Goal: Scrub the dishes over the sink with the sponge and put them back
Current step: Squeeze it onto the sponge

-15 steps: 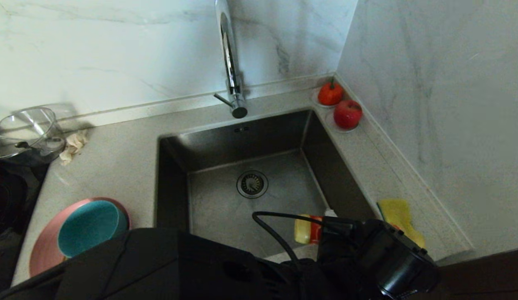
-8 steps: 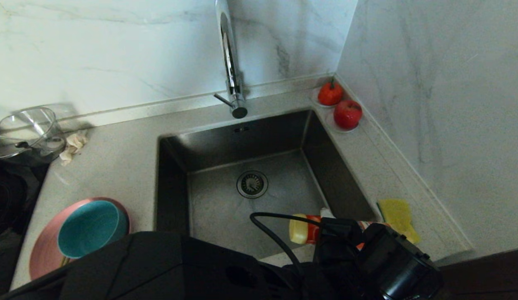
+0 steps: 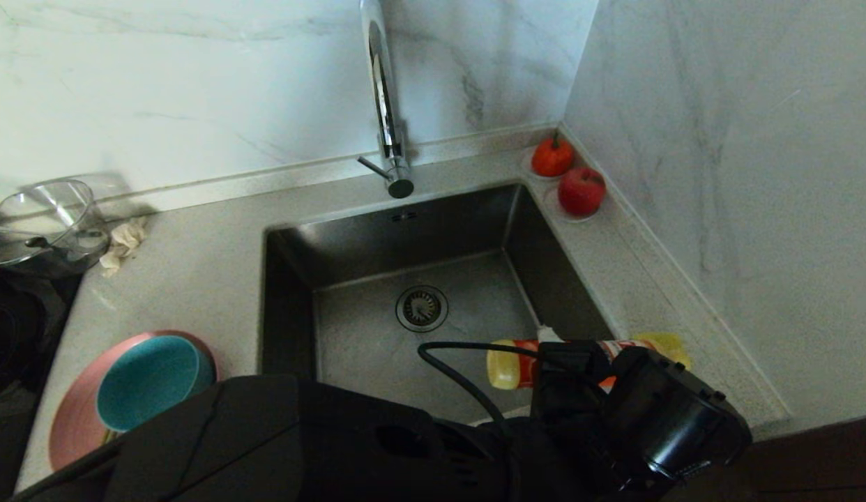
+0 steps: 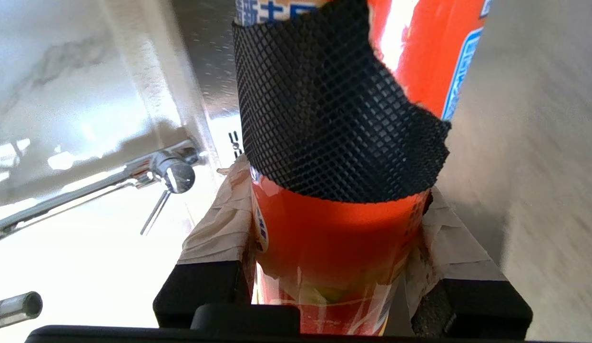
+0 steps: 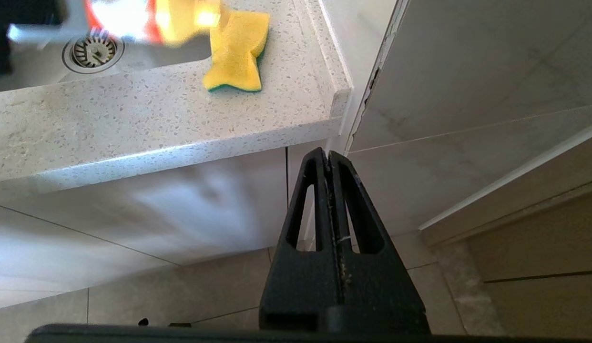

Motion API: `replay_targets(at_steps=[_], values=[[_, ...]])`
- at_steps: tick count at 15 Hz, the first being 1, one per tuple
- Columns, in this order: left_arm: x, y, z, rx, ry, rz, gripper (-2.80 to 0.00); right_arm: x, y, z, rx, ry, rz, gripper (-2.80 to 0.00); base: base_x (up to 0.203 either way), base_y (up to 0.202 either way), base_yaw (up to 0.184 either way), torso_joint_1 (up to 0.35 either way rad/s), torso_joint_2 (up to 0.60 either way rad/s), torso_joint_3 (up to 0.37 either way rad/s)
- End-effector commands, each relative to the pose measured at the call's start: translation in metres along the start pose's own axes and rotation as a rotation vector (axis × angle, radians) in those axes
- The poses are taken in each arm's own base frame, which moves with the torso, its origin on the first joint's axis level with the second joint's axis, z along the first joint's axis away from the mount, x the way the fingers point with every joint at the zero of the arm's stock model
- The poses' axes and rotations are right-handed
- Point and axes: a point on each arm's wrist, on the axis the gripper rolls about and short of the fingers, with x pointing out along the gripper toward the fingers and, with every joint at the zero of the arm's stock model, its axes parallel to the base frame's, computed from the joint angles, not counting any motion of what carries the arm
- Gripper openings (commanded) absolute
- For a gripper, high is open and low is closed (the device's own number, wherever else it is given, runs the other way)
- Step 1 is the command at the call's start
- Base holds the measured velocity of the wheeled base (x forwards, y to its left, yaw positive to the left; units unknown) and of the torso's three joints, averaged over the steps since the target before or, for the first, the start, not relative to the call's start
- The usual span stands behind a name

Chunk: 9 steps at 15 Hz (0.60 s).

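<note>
My left gripper (image 4: 331, 216) is shut on an orange and yellow detergent bottle (image 3: 514, 367), whose body carries a black mesh sleeve (image 4: 334, 109). It holds the bottle roughly level above the near right corner of the sink (image 3: 405, 237). The yellow sponge (image 5: 239, 47) lies on the counter right of the sink, and the bottle covers most of the sponge (image 3: 666, 342) in the head view. A teal bowl (image 3: 150, 380) sits on the pink plate (image 3: 74, 411) left of the sink. My right gripper (image 5: 328, 155) hangs shut and holds nothing, below the counter edge.
A tall chrome tap (image 3: 384, 104) stands behind the sink. Two red fruits on saucers (image 3: 569, 174) sit in the far right corner by the wall. A glass jug (image 3: 42, 219) and a crumpled tissue (image 3: 124, 240) are at the far left, beside a black hob (image 3: 8, 335).
My left gripper has carried the bottle a little up and toward the back of the sink. The bottle now hides most of the sponge in the head view. The right arm has stayed still.
</note>
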Motion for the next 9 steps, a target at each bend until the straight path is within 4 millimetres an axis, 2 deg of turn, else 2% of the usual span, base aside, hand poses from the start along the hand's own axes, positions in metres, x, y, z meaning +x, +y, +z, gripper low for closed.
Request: replay_targets(at_steps=[1,6,9], values=[[0.01,0.004,0.007,-0.023,0.012,0.016,-2.8,0.0,0.0,0.0,0.001,0.0,0.0,-2.8,0.0,0.0,0.0,0.0,0.0,0.0],[0.035,-0.004,0.016,-0.028,0.044,0.02,-2.8,0.0,0.0,0.0,0.0,0.001,0.0,-2.8,0.0,0.0,0.0,0.0,0.0,0.0],[0.04,0.0,0.019,-0.022,0.059,0.018,-2.8,0.0,0.0,0.0,0.0,0.001,0.0,-2.8,0.0,0.0,0.0,0.0,0.0,0.0]])
